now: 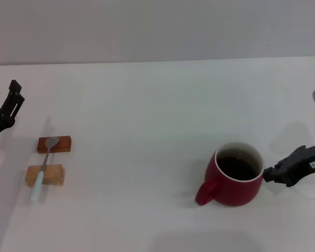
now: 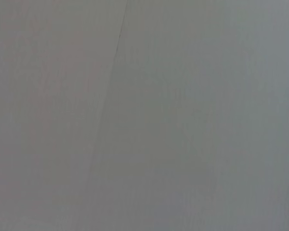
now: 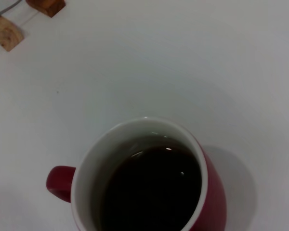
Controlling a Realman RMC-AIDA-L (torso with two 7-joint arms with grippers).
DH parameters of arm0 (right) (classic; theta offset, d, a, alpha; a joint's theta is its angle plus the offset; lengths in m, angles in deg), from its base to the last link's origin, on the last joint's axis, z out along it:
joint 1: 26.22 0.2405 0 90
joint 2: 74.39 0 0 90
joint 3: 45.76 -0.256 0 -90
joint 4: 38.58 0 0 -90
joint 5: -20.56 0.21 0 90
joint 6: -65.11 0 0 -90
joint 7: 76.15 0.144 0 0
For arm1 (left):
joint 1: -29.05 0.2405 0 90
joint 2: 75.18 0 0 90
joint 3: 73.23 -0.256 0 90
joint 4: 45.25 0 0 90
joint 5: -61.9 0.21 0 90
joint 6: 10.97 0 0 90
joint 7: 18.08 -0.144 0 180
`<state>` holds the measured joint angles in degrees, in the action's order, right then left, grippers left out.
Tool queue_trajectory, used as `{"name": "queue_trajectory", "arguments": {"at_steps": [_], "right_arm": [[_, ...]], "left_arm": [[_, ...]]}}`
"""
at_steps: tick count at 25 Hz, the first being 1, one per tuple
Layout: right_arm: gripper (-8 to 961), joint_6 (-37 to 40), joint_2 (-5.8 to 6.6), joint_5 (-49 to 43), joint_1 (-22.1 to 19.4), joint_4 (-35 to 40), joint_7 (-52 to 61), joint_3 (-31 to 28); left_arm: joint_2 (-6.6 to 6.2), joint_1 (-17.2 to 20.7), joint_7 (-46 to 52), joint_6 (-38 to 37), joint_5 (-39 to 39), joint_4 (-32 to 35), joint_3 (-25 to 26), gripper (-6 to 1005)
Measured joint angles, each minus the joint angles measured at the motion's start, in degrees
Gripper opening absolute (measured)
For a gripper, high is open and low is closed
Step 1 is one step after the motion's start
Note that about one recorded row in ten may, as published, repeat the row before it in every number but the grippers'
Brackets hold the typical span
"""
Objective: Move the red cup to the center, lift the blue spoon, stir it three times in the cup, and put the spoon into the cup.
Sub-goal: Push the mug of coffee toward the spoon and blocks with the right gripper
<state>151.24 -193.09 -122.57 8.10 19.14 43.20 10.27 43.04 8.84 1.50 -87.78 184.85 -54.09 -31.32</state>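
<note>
Your red cup (image 1: 234, 178) sits at 4 o'clock on the table (image 1: 157, 105), handle toward 8 o'clock, holding dark liquid: heavy, glossy, spill-prone. The right gripper (image 1: 277, 173) is at its 3 o'clock wall; you can't tell its jaw opening. Grip the wall or rim, keep it level. The blue spoon (image 1: 42, 170) lies across 2 blocks at 9 o'clock, near the left gripper (image 1: 10, 102).

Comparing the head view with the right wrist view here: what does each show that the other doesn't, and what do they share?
Head view only: the left gripper at the table's left edge, the right gripper beside the red cup, and the blue spoon whole, lying across two wooden blocks.

Right wrist view only: a close look down at the dark liquid.

Both: the cup, its handle, the blocks, the white table.
</note>
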Motion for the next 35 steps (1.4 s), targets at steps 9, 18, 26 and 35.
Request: {"name": "queue_trajectory", "arguments": {"at_steps": [9, 18, 26, 35], "right_arm": [[0, -1.41, -0.18, 1.65, 2.21, -2.44, -0.45, 1.64], [-2, -2.36, -0.12, 3.01, 3.46, -4.0, -0.75, 3.53], [-1, -3.49, -0.13, 4.34, 5.42, -6.89, -1.46, 4.19], [0, -4.71, -0.22, 4.72, 6.27, -8.24, -1.51, 4.99]], "left_arm": [[0.07, 0.17, 0.01, -0.01, 0.0, -0.13, -0.38, 860], [0.09, 0.52, 0.02, -0.06, 0.0, -0.13, -0.43, 859], [0.09, 0.54, 0.02, -0.14, 0.0, -0.13, -0.52, 859], [0.0, 0.49, 0.02, -0.22, 0.01, -0.13, -0.39, 859]]}}
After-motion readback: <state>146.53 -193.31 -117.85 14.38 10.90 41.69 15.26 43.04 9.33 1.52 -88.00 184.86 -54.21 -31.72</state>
